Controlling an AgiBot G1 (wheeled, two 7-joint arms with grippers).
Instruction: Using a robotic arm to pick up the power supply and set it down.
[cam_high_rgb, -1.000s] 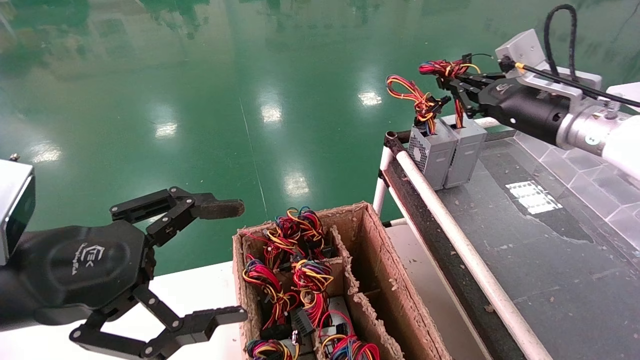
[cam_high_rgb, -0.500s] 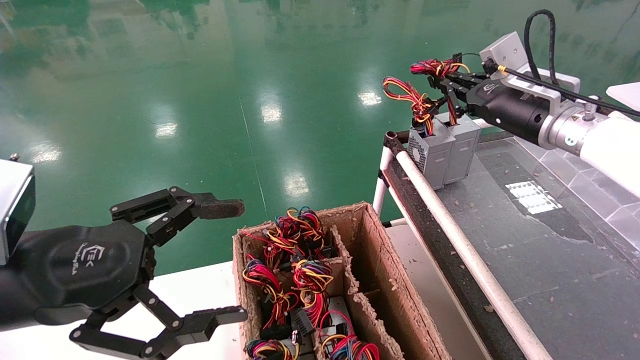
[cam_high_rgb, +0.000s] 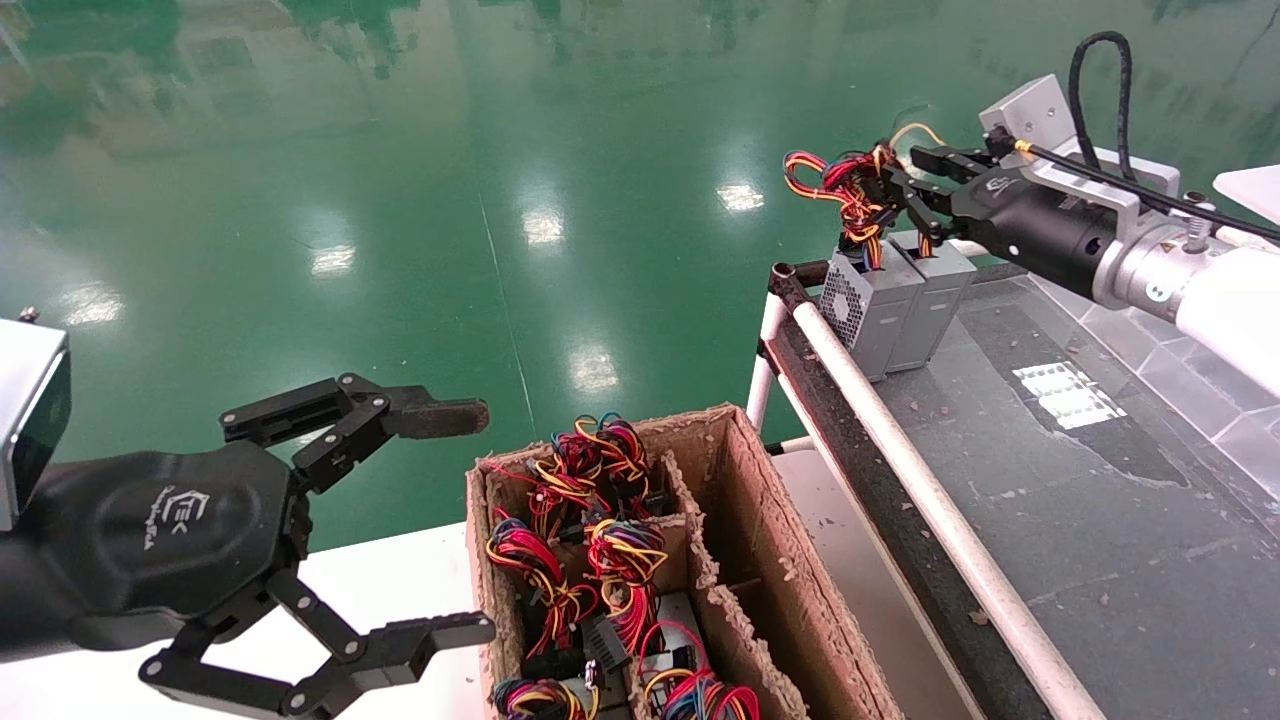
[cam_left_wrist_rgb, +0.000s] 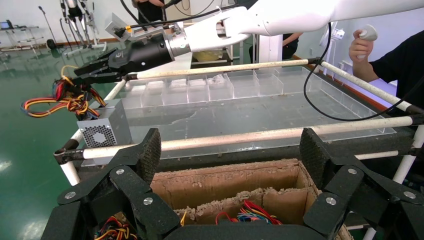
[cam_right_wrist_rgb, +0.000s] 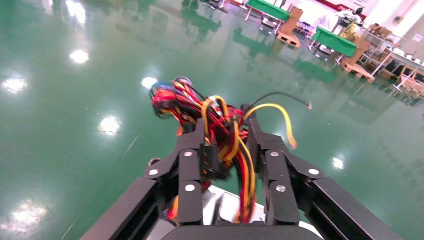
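Note:
The power supply (cam_high_rgb: 938, 300), a plain grey box, stands upright at the far left corner of the dark conveyor deck (cam_high_rgb: 1100, 520), touching a vented grey box (cam_high_rgb: 862, 300). Its mostly red wire bundle (cam_high_rgb: 850, 185) rises from the top and tangles with the neighbour's wires. My right gripper (cam_high_rgb: 905, 180) hovers just above the box, open, with the wires (cam_right_wrist_rgb: 200, 105) running loosely between its fingers (cam_right_wrist_rgb: 192, 165). The box's pale top (cam_right_wrist_rgb: 220, 205) shows below the gripper (cam_right_wrist_rgb: 226, 130). My left gripper (cam_high_rgb: 483, 520) hangs open and empty at the lower left.
A divided cardboard box (cam_high_rgb: 740, 520) holds several wired supplies beside the left gripper (cam_left_wrist_rgb: 231, 150). A white rail (cam_high_rgb: 900, 450) edges the deck. Clear trays (cam_left_wrist_rgb: 225, 87) line the deck's right side. A person (cam_left_wrist_rgb: 400, 65) stands beyond it.
The right gripper's fingers have parted and the wire bundle has sagged down between them, one yellow wire springing up. The box stands where it was. The left arm has not moved.

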